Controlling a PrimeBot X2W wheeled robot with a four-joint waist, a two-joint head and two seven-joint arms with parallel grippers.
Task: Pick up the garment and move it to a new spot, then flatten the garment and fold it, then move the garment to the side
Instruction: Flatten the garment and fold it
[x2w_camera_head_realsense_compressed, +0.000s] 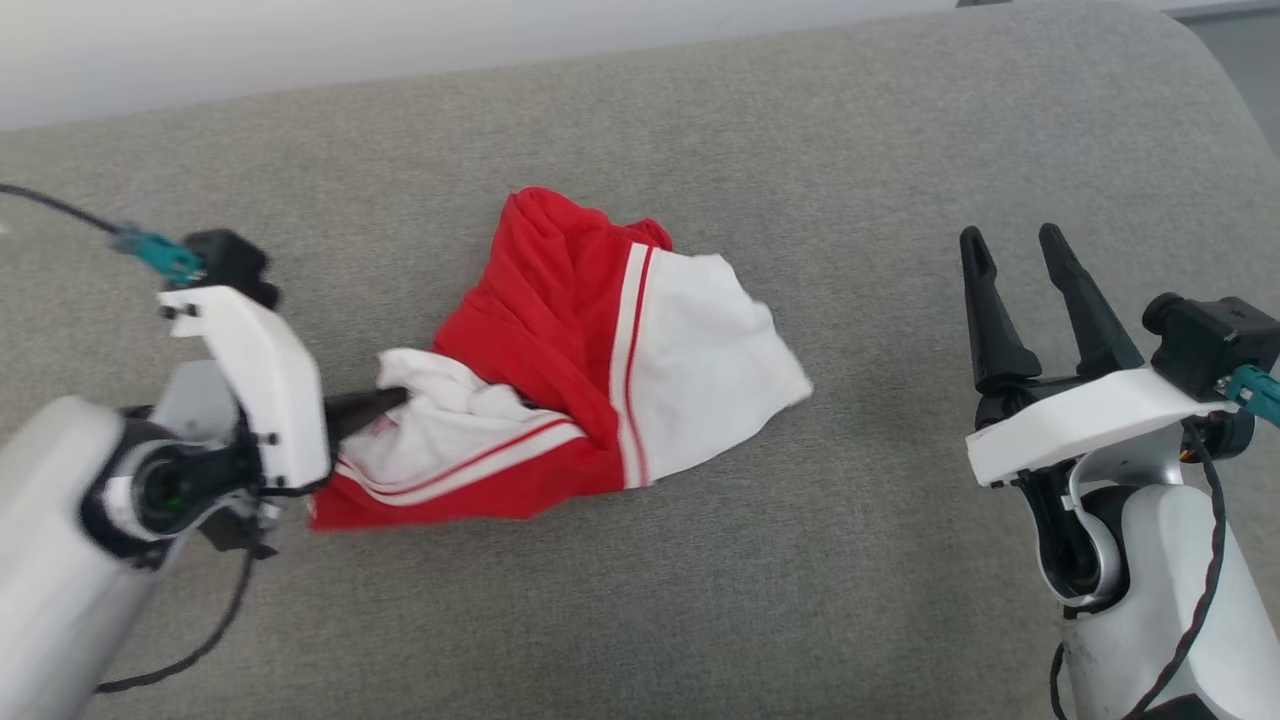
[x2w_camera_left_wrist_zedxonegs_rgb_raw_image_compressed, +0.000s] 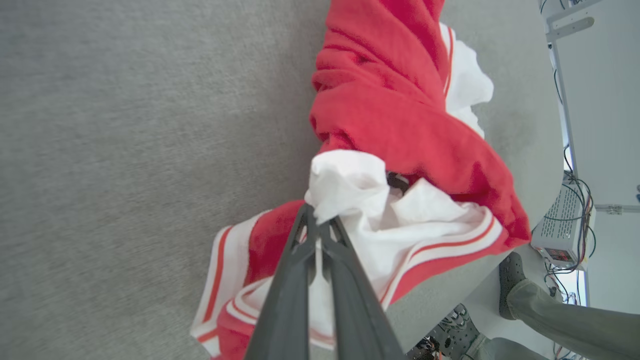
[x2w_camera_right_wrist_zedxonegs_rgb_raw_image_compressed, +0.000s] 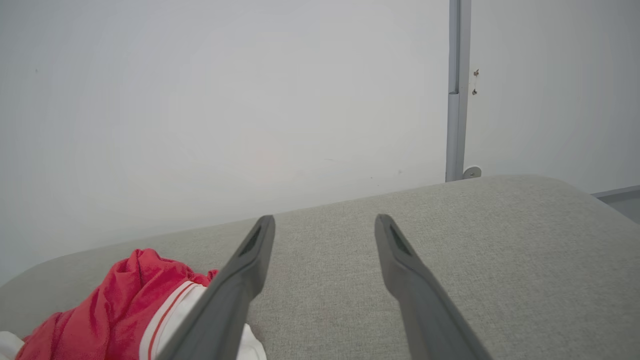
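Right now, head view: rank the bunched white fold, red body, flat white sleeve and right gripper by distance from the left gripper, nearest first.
From the left gripper, shut on the garment:
1. bunched white fold: pinched at its fingertips.
2. red body: middle of the heap.
3. flat white sleeve: the heap's right end.
4. right gripper: open, far right, clear of the cloth.
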